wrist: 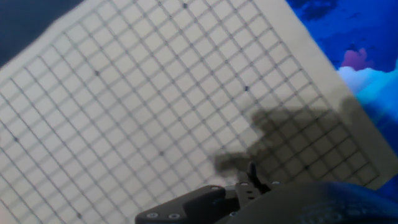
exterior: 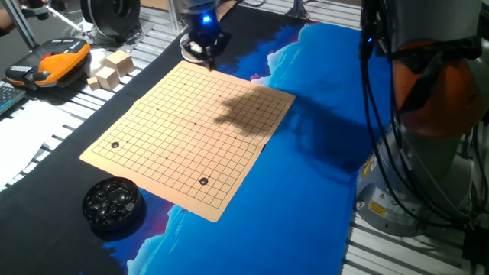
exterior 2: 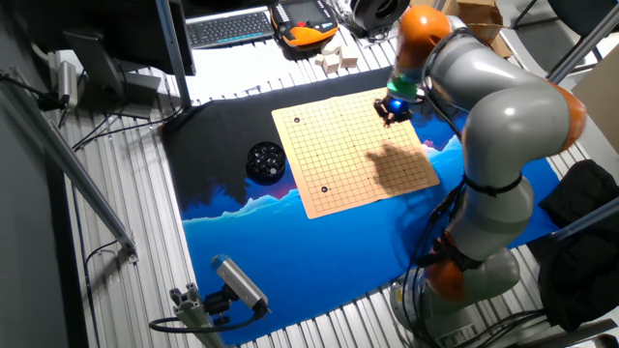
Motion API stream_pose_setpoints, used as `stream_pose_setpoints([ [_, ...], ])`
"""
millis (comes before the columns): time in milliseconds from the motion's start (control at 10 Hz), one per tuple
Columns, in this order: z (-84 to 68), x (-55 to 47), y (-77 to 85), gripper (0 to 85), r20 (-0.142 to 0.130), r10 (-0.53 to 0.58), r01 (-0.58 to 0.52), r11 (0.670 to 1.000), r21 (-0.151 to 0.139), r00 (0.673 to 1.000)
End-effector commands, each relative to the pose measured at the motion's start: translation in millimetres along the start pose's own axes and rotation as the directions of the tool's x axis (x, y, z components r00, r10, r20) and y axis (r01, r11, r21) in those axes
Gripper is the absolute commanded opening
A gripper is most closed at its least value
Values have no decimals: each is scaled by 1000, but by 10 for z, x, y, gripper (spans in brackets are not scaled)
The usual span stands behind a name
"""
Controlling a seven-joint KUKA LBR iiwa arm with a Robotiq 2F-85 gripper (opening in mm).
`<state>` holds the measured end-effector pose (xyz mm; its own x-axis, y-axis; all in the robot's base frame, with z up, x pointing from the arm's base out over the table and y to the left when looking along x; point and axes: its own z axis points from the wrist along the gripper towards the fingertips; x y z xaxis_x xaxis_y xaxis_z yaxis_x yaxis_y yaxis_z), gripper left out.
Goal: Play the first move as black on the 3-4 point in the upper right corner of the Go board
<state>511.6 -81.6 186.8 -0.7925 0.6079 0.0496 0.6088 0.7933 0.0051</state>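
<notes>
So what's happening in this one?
A single robot arm is working over a Go board laid on a blue and black mat. Its gripper hovers at the board's far corner, near the wooden blocks. Whether it carries a stone can't be made out. Two black stones already sit on the board near other corners, and a bowl of black stones stands beside the near edge.

Wooden blocks (exterior: 111,69) beside orange-black pendant (exterior: 52,63).

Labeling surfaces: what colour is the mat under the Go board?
The mat is black with blue and a pink-white jagged border; clearest in one fixed view, under the Go board.
</notes>
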Motion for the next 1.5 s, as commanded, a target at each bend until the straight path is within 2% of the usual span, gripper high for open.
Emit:
stream_pose_setpoints([
  [0,8,-53,-166,0,2,-18,18,1000,-1,1000],
  [200,35,-121,-377,0,-14,-47,47,998,-37,999],
  [300,49,-140,-447,0,-8,-64,64,997,-34,998],
  [600,48,-119,-396,0,-15,-73,72,996,-58,997],
  [700,48,-119,-396,0,-30,-81,78,993,-87,996],
  [1100,48,-119,-396,0,-33,-58,54,994,-99,998],
  [1300,48,-119,-396,0,-55,-7,1,994,-113,998],
  [1400,48,-119,-396,0,-85,25,-38,986,-160,996],
])
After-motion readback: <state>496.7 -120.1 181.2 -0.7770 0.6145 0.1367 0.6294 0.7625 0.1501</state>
